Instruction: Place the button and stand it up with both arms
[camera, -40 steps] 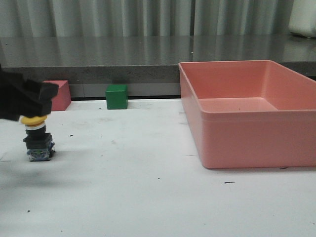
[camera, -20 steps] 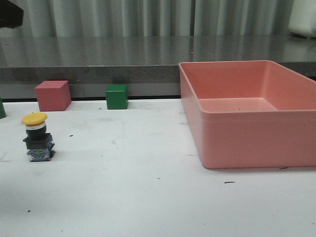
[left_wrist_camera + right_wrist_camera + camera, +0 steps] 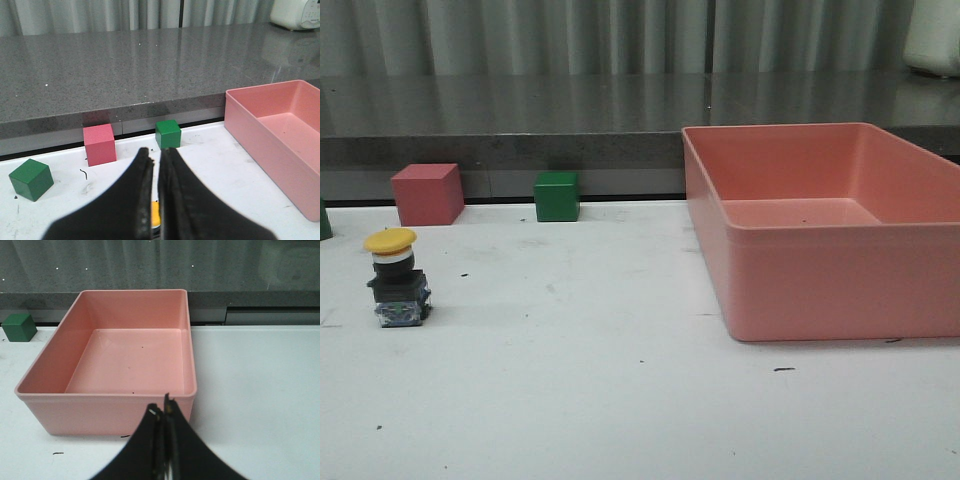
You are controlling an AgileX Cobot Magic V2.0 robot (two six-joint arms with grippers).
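The button [image 3: 396, 278] stands upright on the white surface [image 3: 620, 400] at its left side, yellow cap on top, free of any grip. Behind it sit a pink cube [image 3: 427, 193] and a green cube [image 3: 557, 195], well apart from a big pink tray [image 3: 820, 290] on the right. The left claw [image 3: 155, 155] hangs above the button with its fingers pressed together, holding nothing. The right claw [image 3: 160, 411] is likewise closed and empty, high above the table and well back from the tray.
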